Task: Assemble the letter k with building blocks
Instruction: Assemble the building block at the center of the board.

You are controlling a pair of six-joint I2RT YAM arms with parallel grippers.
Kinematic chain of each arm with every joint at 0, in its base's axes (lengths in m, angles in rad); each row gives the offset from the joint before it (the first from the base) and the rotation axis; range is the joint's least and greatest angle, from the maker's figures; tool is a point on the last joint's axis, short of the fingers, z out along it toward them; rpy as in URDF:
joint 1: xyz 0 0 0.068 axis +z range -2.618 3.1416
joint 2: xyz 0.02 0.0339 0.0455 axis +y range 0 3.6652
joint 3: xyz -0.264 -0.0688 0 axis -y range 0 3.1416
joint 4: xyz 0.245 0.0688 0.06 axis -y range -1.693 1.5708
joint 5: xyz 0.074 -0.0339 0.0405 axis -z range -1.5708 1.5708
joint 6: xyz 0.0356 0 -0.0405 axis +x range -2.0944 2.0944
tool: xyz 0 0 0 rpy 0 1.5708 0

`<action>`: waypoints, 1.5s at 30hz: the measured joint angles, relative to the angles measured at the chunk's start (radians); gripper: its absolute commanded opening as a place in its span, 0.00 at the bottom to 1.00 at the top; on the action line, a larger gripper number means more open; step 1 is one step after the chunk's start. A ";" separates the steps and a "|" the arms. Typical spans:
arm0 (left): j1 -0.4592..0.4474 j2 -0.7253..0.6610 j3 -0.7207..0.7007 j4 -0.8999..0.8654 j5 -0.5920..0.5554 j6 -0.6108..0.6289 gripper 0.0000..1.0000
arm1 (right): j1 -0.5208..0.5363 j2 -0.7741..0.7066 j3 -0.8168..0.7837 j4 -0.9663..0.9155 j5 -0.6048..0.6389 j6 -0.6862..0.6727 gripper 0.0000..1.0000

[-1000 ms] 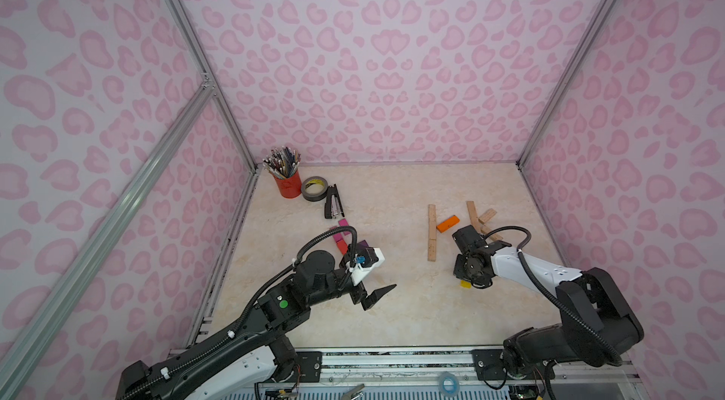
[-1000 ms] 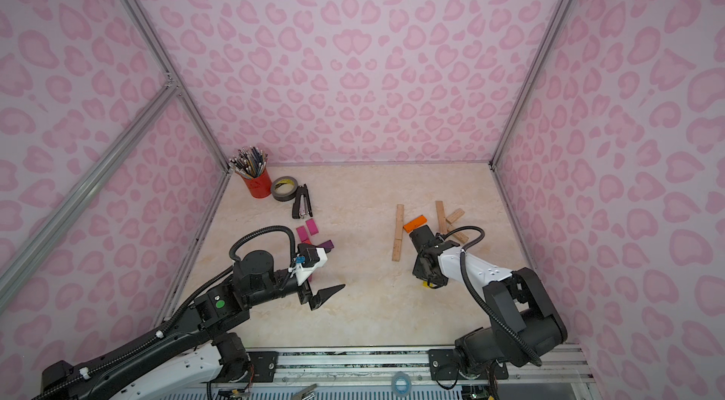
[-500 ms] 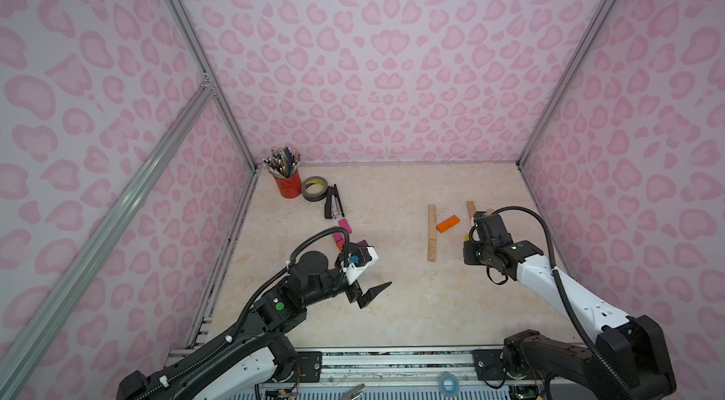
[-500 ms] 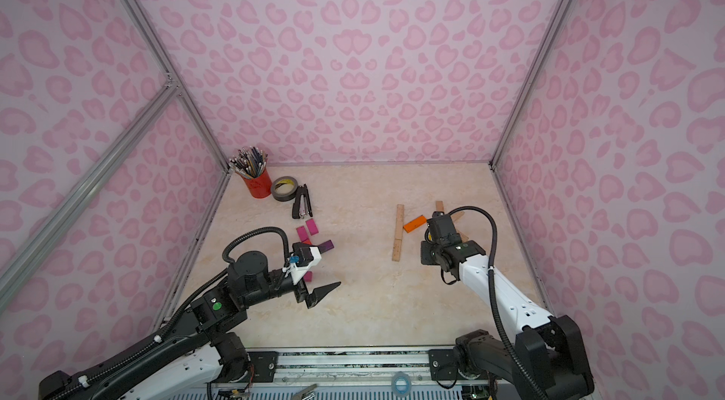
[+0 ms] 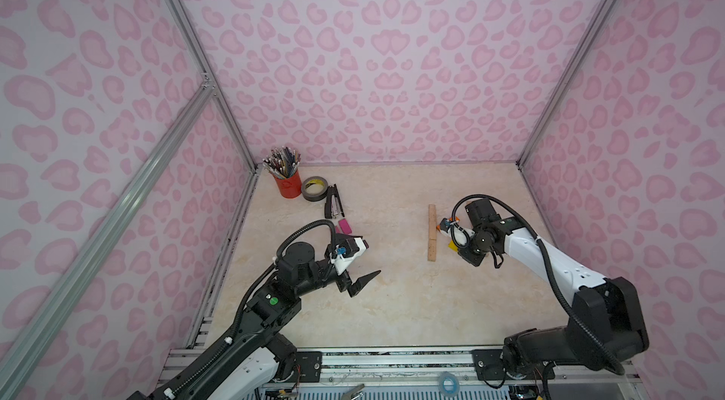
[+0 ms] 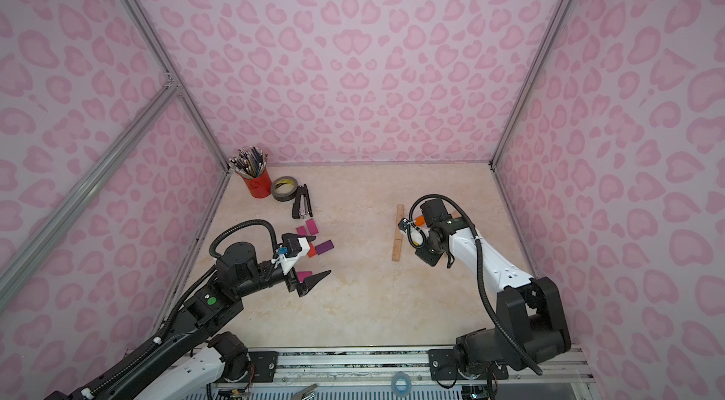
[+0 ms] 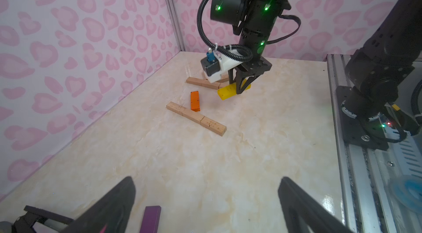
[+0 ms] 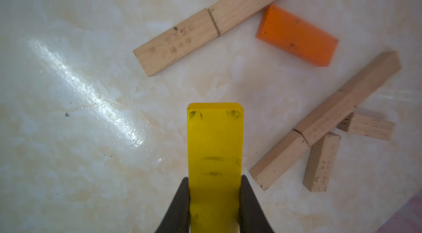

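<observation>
My left claw: jaws wide apart, nothing between, over bare tabletop. Purple block just beside one finger; magenta blocks at 12 o'clock of it. My right claw: clamped on yellow block, one end poking past fingertips. Three plain wood blocks end to end, straight line, at 9 o'clock of it. Orange block just beside that line. More wood blocks near. Far 11 o'clock corner: stapler, tape roll, red pencil cup.

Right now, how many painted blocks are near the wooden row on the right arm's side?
2. An orange block lies flat beside the wooden row; a yellow block is clamped in the right fingers. Others may be hidden.
</observation>
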 measured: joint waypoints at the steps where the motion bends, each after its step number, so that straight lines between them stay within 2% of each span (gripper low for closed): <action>1: 0.000 -0.006 -0.005 0.000 0.001 0.005 1.00 | -0.006 0.019 0.006 -0.007 -0.008 -0.016 0.15; 6: 0.001 -0.015 -0.014 -0.002 0.005 0.026 1.00 | -0.033 0.120 0.037 0.005 -0.051 -0.034 0.15; 15: 0.001 0.006 -0.014 -0.003 0.001 0.043 1.00 | -0.045 0.260 0.078 0.062 -0.048 0.046 0.15; 21: 0.001 0.010 -0.014 -0.003 0.001 0.051 1.00 | -0.045 0.308 0.108 0.077 -0.048 0.091 0.24; 24: 0.001 0.010 -0.014 -0.003 0.001 0.051 1.00 | -0.045 0.315 0.116 0.085 -0.054 0.112 0.34; 28: 0.001 0.011 -0.014 -0.003 0.001 0.051 1.00 | -0.046 0.298 0.117 0.083 -0.066 0.126 0.40; 36: 0.001 0.012 -0.014 -0.003 -0.003 0.051 1.00 | -0.089 0.191 0.054 0.094 -0.072 0.144 0.41; 41: 0.001 0.017 -0.014 -0.003 -0.002 0.051 1.00 | -0.091 0.194 0.026 0.098 -0.066 0.145 0.47; 45: 0.001 0.020 -0.014 -0.004 -0.003 0.051 1.00 | -0.091 0.213 0.026 0.114 -0.073 0.159 0.46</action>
